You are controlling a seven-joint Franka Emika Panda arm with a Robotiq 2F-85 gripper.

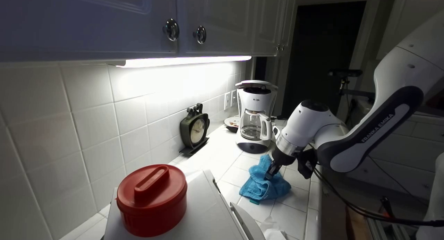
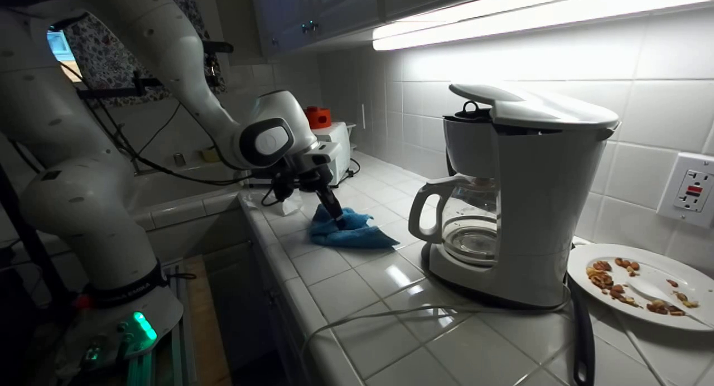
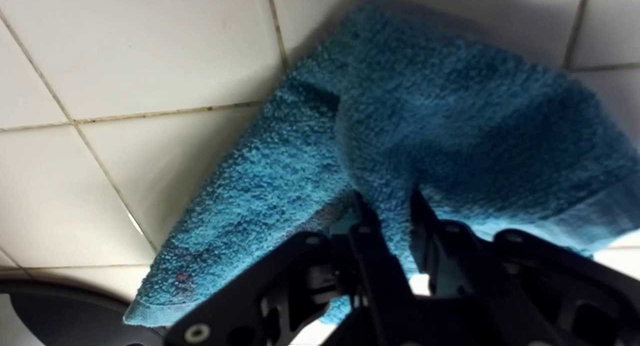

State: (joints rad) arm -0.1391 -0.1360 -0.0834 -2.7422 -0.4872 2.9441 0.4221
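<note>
ok so in an exterior view there's a white coffee maker (image 1: 256,101) standing on a tiled surface (image 1: 230,177). The blue cloth (image 1: 260,189) lies crumpled on that surface, near the coffee maker but apart from it, on the camera side. The pincer (image 1: 269,177) reaches down at a tilt right into it. Left of the coffee maker is a dark green thing with a dial (image 1: 195,129), and nearer the camera than the coffee maker a red lidded container (image 1: 152,202) sits on a white appliance (image 1: 201,212).

In an exterior view the cloth is left of the coffee maker and a bit farther back, with the pincer planted in it. A white plate (image 2: 658,263) of nuts (image 2: 601,280) is to the right of the coffee maker, and a pale cord (image 2: 427,308) trails along the surface in front of it.

Wrist view's the clearest on the grip: the pincer has a fold of the cloth pinched in it, rest of it spread over the surface
</note>
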